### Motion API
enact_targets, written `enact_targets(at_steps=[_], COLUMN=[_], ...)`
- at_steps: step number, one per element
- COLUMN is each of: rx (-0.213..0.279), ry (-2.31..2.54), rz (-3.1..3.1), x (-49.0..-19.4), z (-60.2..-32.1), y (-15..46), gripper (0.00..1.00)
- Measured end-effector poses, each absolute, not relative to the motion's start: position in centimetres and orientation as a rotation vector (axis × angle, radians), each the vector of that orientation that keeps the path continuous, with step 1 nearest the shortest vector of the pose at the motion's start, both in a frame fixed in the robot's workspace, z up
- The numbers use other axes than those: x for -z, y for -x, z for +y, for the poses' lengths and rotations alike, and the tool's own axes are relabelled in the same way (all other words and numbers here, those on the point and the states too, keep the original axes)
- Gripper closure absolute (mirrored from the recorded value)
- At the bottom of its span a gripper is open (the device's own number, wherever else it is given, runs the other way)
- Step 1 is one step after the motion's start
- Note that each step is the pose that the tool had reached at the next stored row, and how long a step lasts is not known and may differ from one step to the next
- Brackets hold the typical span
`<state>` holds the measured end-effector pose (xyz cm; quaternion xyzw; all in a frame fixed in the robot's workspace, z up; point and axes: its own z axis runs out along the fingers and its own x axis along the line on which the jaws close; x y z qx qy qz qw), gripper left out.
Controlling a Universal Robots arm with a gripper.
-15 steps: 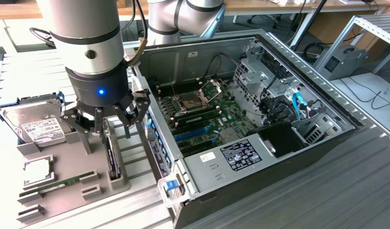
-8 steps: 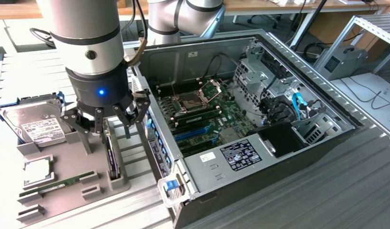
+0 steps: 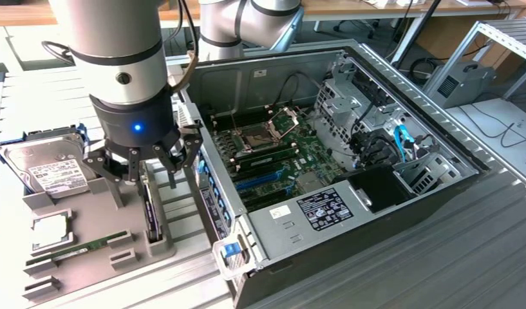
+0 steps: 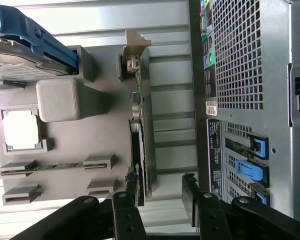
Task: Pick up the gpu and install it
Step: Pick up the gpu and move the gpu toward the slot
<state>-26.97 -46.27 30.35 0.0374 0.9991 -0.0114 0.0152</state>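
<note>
Some of the gpu (image 3: 152,219) out of sight behind the spread-jawed gripper (image 3: 149,175).

The arm (image 3: 116,32) is a silver-grey cylinder with a dark joint ring. A black cable (image 3: 185,38) runs alongside it. The black wrist housing (image 3: 136,116) carries a blue indicator light (image 3: 137,127) — the gripper (image 3: 149,175) is black, with bolted linkage fingers (image 4: 192,200).

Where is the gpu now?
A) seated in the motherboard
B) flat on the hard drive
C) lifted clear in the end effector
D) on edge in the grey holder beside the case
D: the gpu stands on edge in the grey holder, the open end effector poised over it.
</note>
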Motion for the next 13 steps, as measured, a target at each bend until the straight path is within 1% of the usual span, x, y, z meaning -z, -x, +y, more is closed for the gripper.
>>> enact_targets(at_steps=[13], rx=[0.044], ry=[-0.116], rz=[3.109], x=[-29.85], z=[-46.27], y=[26.97], gripper=[0.52])
